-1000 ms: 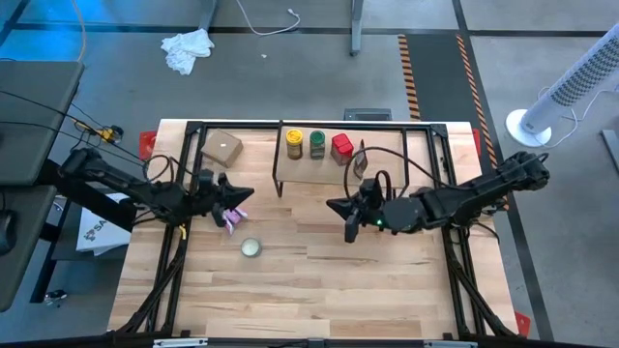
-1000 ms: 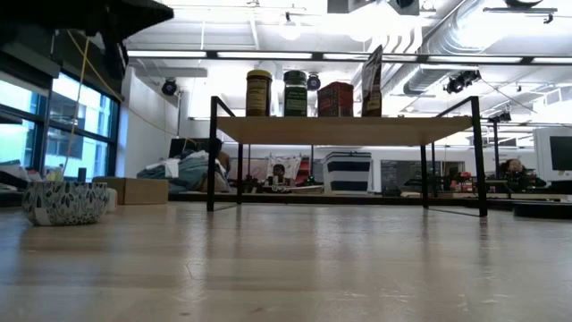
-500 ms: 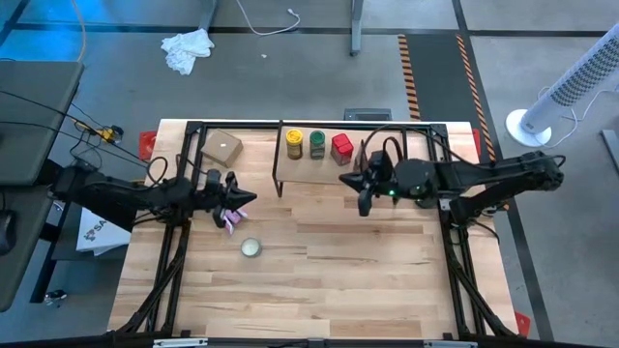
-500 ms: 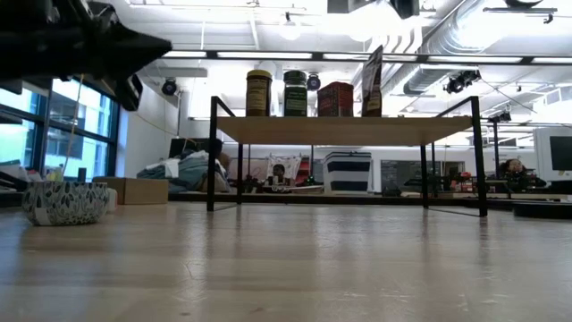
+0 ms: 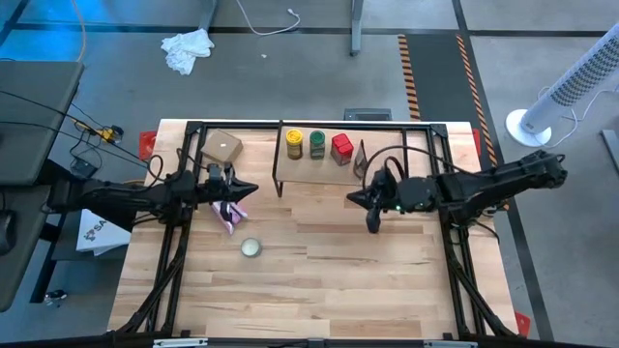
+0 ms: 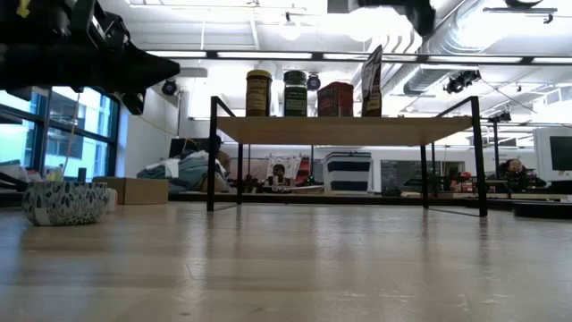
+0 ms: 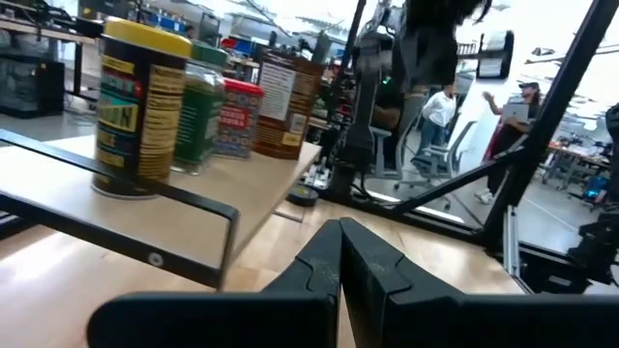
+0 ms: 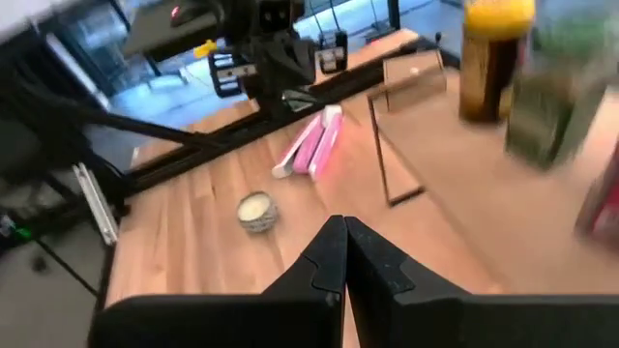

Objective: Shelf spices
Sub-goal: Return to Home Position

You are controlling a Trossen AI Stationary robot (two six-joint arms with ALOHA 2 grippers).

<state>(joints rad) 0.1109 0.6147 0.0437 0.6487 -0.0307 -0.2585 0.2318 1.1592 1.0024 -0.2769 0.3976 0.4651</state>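
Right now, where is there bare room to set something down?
Bare: the big wooden tabletop's near half, nearer than the pale round tin, left gripper and right gripper; also the low wooden shelf's end past the brown packet. Crowded: the rest of it, lined with spice containers.

From where I stand I count one desk [image 5: 387, 280] and one shelf [image 6: 344, 131]. The spices come to four: two jars, namely one yellow-lidded jar [image 5: 294, 143] and one green-lidded jar [image 5: 316, 144], plus one red container [image 5: 340, 147] and one brown packet [image 6: 372, 82]. Three other single items make up the rest: one pink packet [image 5: 227, 215], one pale round tin [image 5: 250, 247] and one cardboard box [image 5: 222, 147]. There are two tools, the left tool [image 5: 250, 188] and the right tool [image 5: 353, 199].
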